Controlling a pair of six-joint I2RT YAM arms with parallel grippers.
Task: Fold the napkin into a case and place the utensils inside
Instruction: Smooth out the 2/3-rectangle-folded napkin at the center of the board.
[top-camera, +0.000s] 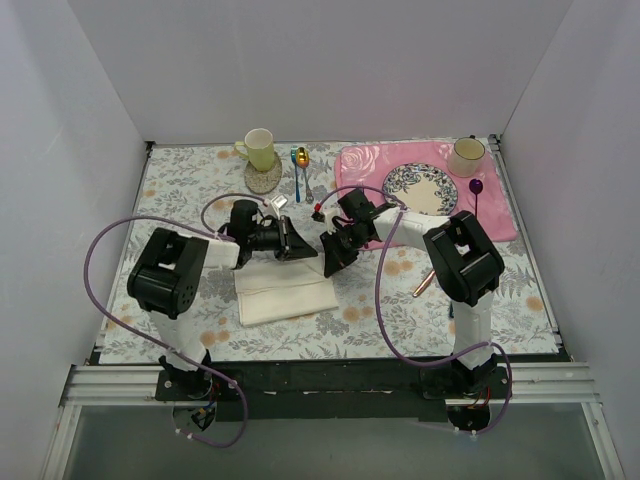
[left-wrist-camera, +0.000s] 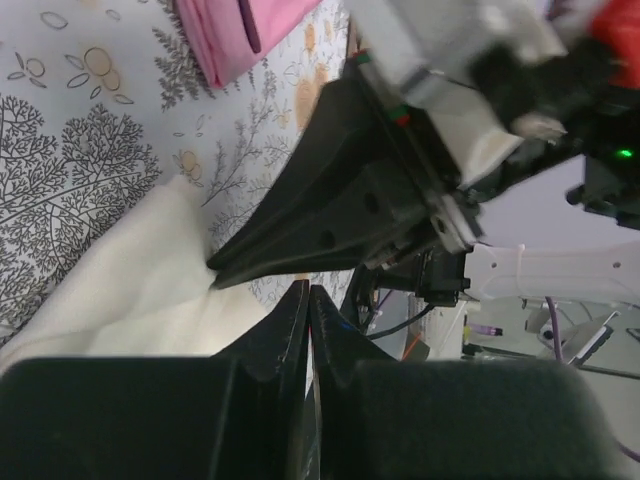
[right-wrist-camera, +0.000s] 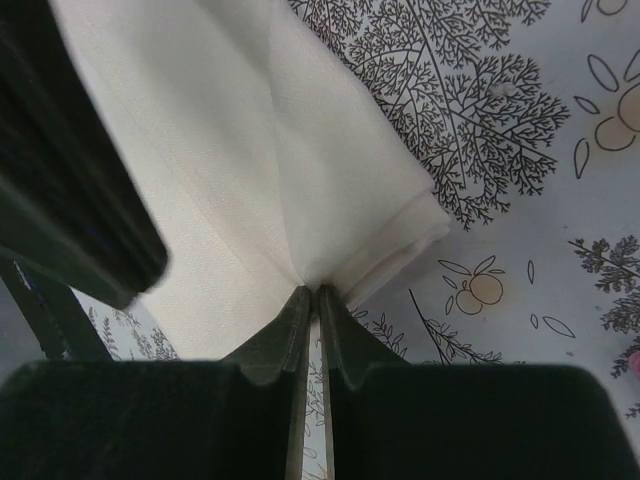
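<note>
Pinches the far right corner of the napkin (top-camera: 285, 293) with the right gripper (right-wrist-camera: 312, 292), jaws nearly together on the cloth, with creases drawn up to the tips. Shows the rest of that cream cloth flat as a folded rectangle on the table (top-camera: 180, 180), left of centre and toward the near edge. Holds the left gripper (left-wrist-camera: 308, 295) fully closed just beside the right one, over the napkin's far edge; cannot tell about any cloth between its fingers. Has the copper knife (top-camera: 423, 284) right of centre by the right arm, and the gold-bowled spoon (top-camera: 301, 158) near the far edge beside a yellow mug (top-camera: 260, 148).
</note>
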